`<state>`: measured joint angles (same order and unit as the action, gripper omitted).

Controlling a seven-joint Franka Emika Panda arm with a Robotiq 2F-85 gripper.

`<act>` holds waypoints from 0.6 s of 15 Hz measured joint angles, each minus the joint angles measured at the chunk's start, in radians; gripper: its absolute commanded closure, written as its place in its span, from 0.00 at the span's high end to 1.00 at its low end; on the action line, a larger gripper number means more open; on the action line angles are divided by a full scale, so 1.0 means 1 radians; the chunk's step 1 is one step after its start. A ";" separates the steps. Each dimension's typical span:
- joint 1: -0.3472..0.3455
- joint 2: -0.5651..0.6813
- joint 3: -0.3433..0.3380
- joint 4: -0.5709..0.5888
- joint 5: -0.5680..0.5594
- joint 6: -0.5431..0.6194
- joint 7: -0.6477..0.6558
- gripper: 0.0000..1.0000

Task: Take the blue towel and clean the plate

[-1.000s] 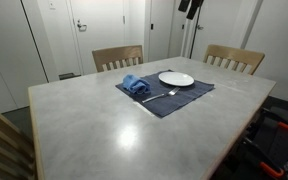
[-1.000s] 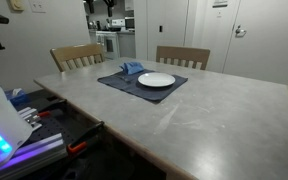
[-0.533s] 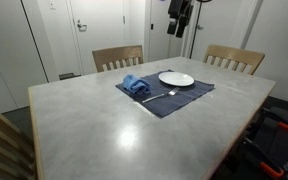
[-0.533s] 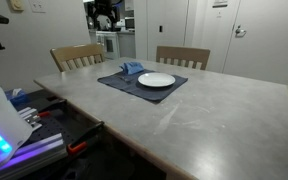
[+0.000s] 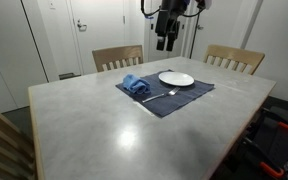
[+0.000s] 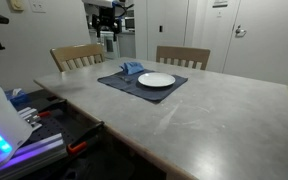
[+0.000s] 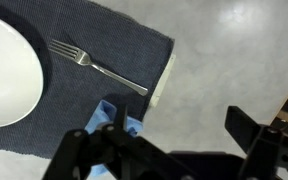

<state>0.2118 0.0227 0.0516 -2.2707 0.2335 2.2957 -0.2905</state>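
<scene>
A crumpled blue towel (image 5: 135, 85) lies on the left part of a dark blue placemat (image 5: 174, 98), beside a white plate (image 5: 176, 78). A fork (image 5: 160, 96) lies in front of them. In both exterior views my gripper (image 5: 166, 44) hangs high above the table's far edge, well above the plate and towel (image 6: 132, 68). In the wrist view the jaws stand wide apart and empty, and the gripper (image 7: 179, 125) is over bare table, with the towel (image 7: 112, 122) by its left finger and the plate (image 7: 6, 68) and fork (image 7: 97, 68) beyond.
Two wooden chairs (image 5: 117, 58) (image 5: 233, 58) stand at the table's far side. The grey table (image 5: 104, 130) stretches wide in front of the placemat. A label strip (image 7: 163, 78) lies along the placemat's edge. Equipment sits beside the table (image 6: 14, 125).
The arm has come down and to the left from the top of the view, and now hangs lower over the table's far edge. Towel, plate and fork have not moved.
</scene>
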 measured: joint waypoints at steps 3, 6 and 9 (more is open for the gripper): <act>-0.010 0.064 0.013 0.042 -0.017 0.002 0.029 1.00; -0.016 0.128 0.016 0.086 -0.076 0.016 0.129 1.00; -0.018 0.180 0.016 0.130 -0.144 0.044 0.281 1.00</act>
<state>0.1937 0.2023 0.0675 -2.1408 0.0890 2.3399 -0.0091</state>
